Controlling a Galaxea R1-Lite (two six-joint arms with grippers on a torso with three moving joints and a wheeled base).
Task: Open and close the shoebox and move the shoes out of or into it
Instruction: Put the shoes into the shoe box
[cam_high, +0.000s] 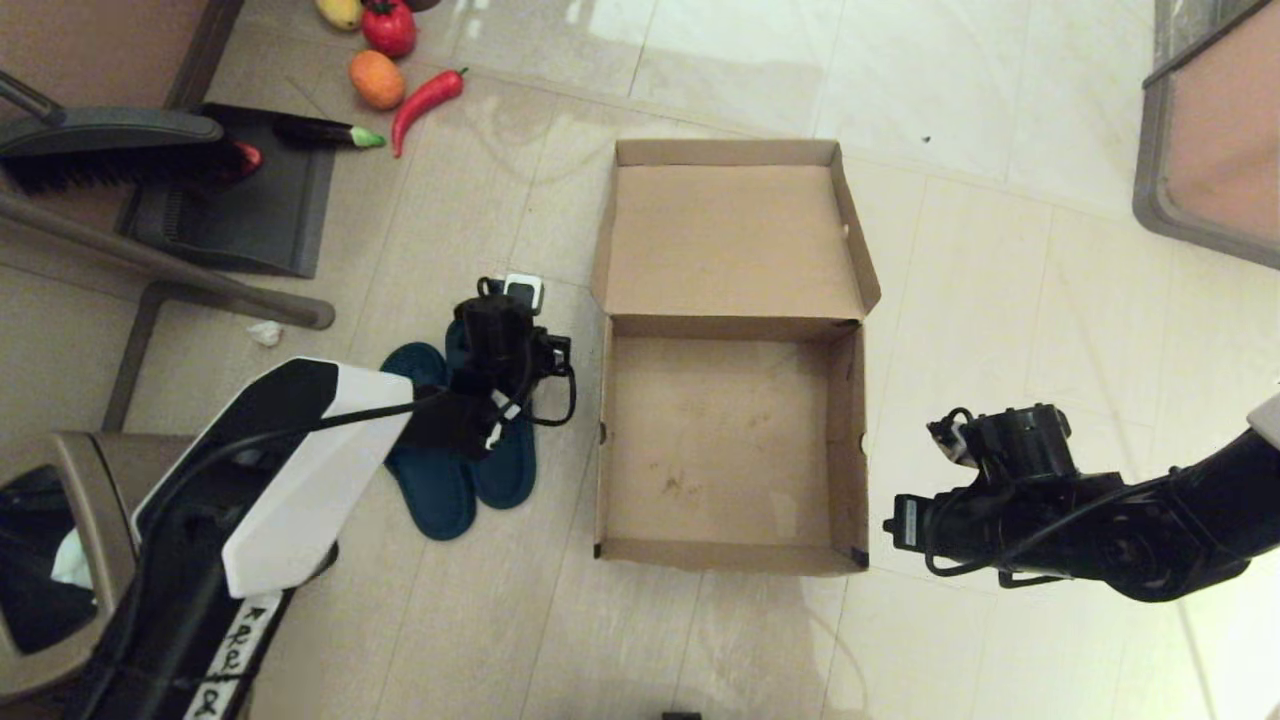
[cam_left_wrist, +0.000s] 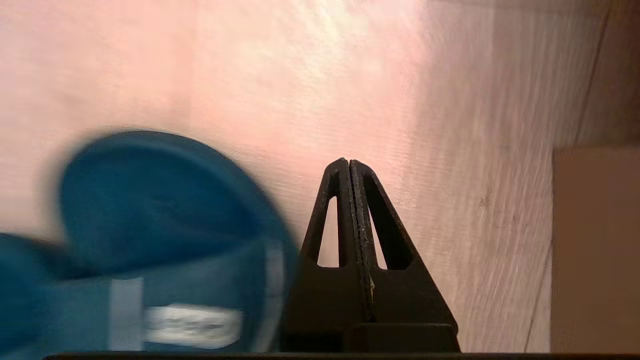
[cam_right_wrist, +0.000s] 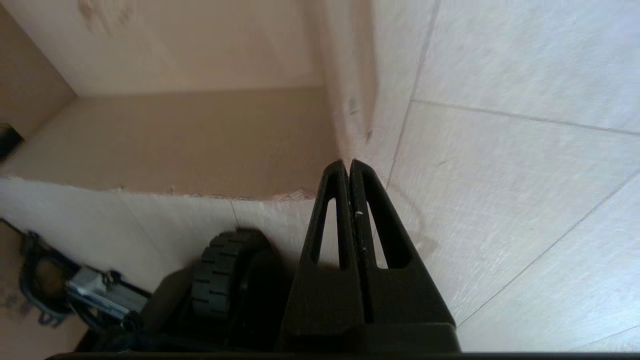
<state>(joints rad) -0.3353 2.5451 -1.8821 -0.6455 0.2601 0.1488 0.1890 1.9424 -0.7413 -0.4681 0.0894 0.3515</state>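
Observation:
The brown cardboard shoebox (cam_high: 730, 440) stands open on the floor at the centre, its lid (cam_high: 735, 240) folded back flat and its inside empty. Left of it the two dark blue slippers (cam_high: 440, 490) lie side by side on the tiles. My left gripper (cam_high: 500, 335) hangs over their far ends, shut and holding nothing. In the left wrist view its fingertips (cam_left_wrist: 348, 162) point at bare floor, with a slipper (cam_left_wrist: 150, 210) beside them and the box wall (cam_left_wrist: 595, 250) on the other side. My right gripper (cam_high: 905, 522) is shut and empty by the box's near right corner (cam_right_wrist: 175, 135).
A brown trash bin (cam_high: 60, 560) stands at the near left. A dustpan and brush (cam_high: 230, 200) and toy vegetables (cam_high: 400, 80) lie at the far left, with a crumpled paper (cam_high: 265, 332) nearby. Furniture (cam_high: 1210, 130) fills the far right. My base wheel (cam_right_wrist: 220, 275) shows.

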